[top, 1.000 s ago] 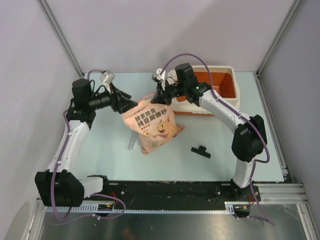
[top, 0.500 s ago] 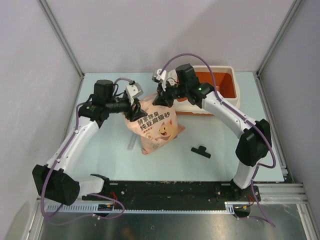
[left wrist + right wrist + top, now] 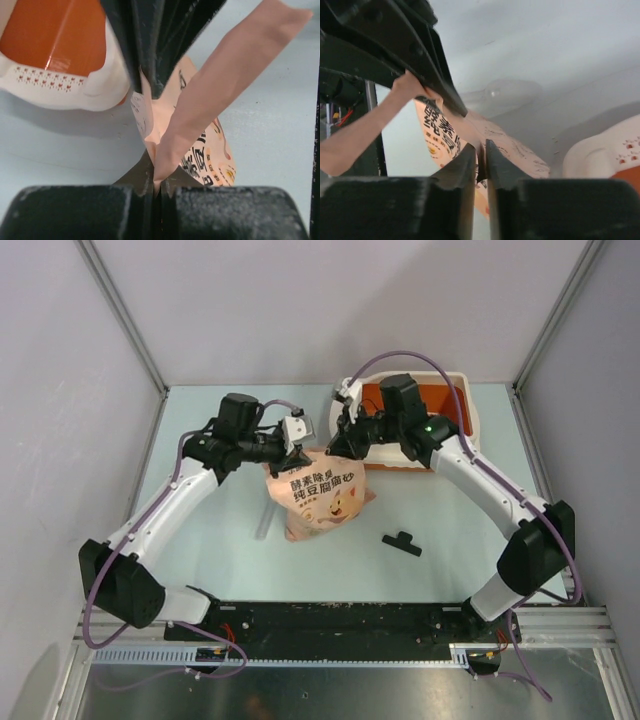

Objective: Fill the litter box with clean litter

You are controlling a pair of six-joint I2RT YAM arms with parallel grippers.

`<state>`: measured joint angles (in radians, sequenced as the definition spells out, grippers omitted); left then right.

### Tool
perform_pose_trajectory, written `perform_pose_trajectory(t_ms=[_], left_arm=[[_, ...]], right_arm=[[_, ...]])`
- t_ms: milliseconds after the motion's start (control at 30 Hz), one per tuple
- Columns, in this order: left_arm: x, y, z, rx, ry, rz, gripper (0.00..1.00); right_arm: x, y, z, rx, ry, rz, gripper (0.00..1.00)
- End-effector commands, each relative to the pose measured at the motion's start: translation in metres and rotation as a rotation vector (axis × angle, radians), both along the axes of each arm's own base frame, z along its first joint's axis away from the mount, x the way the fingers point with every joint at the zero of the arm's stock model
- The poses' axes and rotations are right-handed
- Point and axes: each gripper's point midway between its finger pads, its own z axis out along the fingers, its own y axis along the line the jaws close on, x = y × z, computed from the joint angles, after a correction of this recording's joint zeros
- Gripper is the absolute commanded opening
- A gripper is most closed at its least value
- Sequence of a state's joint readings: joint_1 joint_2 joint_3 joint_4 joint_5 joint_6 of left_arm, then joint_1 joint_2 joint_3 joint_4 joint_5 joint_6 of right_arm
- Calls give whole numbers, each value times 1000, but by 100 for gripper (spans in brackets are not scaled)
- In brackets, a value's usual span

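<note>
Left gripper [image 3: 157,184] is pinched flat on the top edge of the pink bag [image 3: 318,495], and the right gripper [image 3: 480,159] is clamped on the same edge from the other side. The bag is just beside the litter box [image 3: 440,376], at its perforated end. No clean litter is visible; I judge it sits inside the bag. The film looks thin, soft and slippery, the load probably heavy, so a deep hold at the top corners seems safest.
</note>
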<state>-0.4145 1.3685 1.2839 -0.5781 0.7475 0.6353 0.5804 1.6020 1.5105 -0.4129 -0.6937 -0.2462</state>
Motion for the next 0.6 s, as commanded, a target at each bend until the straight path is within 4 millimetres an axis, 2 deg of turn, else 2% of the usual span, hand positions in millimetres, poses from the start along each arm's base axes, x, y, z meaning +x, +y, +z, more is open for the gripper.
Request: perform_pose_trajectory(t_ms=[0, 33, 67, 133, 167, 233, 300, 400, 533, 567], left_arm=[[-14, -13, 28, -17, -167, -117, 0], [-20, -12, 36, -27, -195, -125, 0], [-26, -12, 35, -24, -201, -134, 0], [-32, -11, 34, -16, -224, -143, 0], [-38, -8, 32, -11, -231, -142, 0], [-42, -6, 29, -2, -238, -141, 0], [-50, -5, 34, 0, -267, -138, 0], [-58, -6, 38, 2, -293, -125, 0], [-59, 0, 33, 8, -295, -78, 0], [-60, 2, 26, 17, -286, -70, 0]], right_arm=[[11, -18, 104, 219, -193, -111, 33], [29, -28, 103, 207, -192, -229, 56], [39, -36, 105, 202, -185, -303, 65], [56, -52, 92, 122, -155, -447, 80], [60, -52, 78, 89, -106, -470, 82], [54, -55, 62, 17, -37, -471, 87], [47, -57, 41, -53, 5, -454, 88], [41, -62, 25, -98, 74, -460, 90], [26, -63, 9, -127, 150, -452, 91], [22, -62, 7, -129, 156, -446, 91]])
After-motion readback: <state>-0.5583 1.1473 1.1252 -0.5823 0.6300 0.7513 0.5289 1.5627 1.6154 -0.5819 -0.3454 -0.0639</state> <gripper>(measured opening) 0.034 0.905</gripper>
